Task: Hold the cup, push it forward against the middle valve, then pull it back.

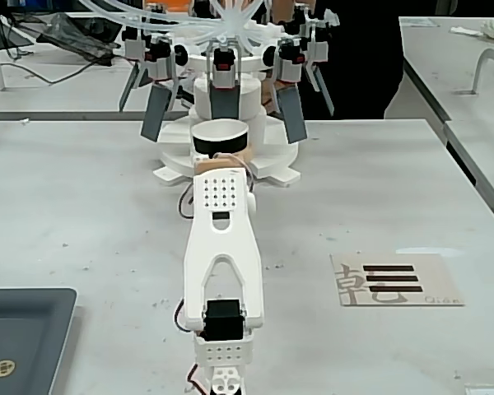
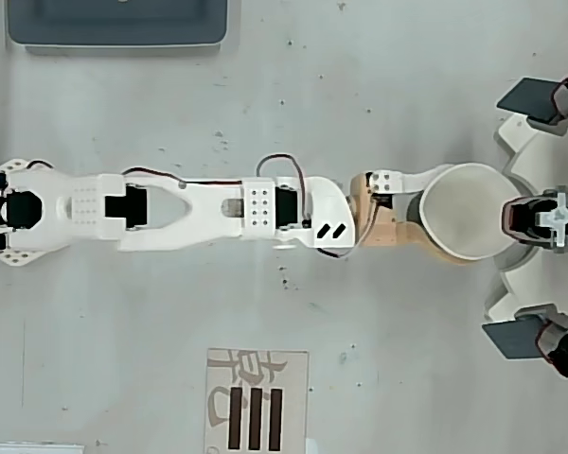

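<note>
The cup (image 2: 469, 213), white inside with a black band (image 1: 220, 140), is at the front edge of the white dispenser base (image 1: 276, 169) right in front of the middle valve (image 1: 225, 103). That valve is an upright grey paddle under a black-and-red block (image 1: 224, 62). From above, the cup's rim reaches the valve block (image 2: 535, 216); whether they touch is unclear. My gripper (image 2: 437, 216) is shut on the cup, with a white finger (image 2: 421, 180) on one side and a tan finger (image 2: 398, 232) on the other. In the fixed view my arm (image 1: 222, 247) hides most of the gripper.
Two longer grey paddles (image 1: 156, 111) (image 1: 290, 113) slant outward beside the middle one, with clear tubes above. A dark grey tray (image 1: 25, 329) lies at the near left. A card with black bars (image 1: 395, 280) lies to the right of the arm.
</note>
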Motion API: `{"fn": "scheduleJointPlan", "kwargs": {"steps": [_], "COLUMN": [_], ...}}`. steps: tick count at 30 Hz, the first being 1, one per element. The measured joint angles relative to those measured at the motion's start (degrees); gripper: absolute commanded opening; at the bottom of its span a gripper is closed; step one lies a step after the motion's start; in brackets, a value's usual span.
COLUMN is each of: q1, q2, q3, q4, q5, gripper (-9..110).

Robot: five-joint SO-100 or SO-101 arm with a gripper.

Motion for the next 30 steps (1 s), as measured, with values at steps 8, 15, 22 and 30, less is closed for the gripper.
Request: {"fn": "scheduleJointPlan", "kwargs": {"steps": [8, 15, 22, 30], "q1": [0.1, 0.1, 0.1, 0.1], "q2": [18.7, 28.4, 30.8, 30.8], "q3": [28.5, 40.4, 42.4, 42.4], "q4": [-9.0, -11.3, -12.0, -12.0], "q5": [0.0, 0.0, 0.0, 0.0], "gripper": [3, 3, 3, 3]}}
